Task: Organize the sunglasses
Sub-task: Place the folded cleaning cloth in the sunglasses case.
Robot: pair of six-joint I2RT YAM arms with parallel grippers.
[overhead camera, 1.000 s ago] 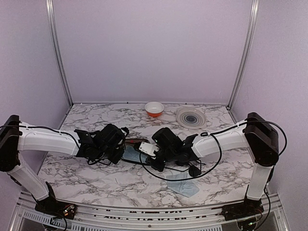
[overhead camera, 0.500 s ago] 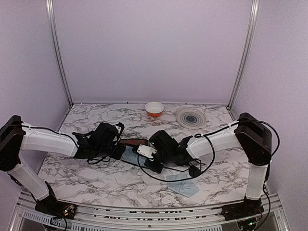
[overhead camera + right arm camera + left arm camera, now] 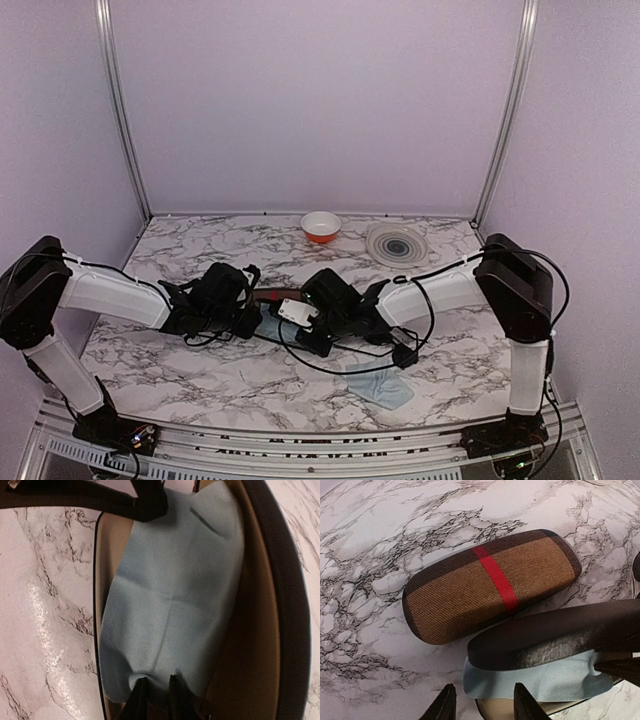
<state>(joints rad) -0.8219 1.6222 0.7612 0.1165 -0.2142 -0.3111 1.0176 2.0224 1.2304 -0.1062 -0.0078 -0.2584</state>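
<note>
Inside the open case [image 3: 285, 605], right jaws pinch the blue cloth [image 3: 170, 610] half-hiding its lining; left jaws spread, mostly cropped.

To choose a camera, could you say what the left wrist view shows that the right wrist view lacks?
Only the left wrist: the closed, red-striped brown plaid case. Both wrists: the blue cloth spread inside the open dark case, its end pinched in the right jaws. Both: that cloth, that case and the marble table.

The plaid case [image 3: 490, 592] is brown with a red stripe, the cloth [image 3: 170, 600] pale blue, the table [image 3: 370, 555] marbled.
</note>
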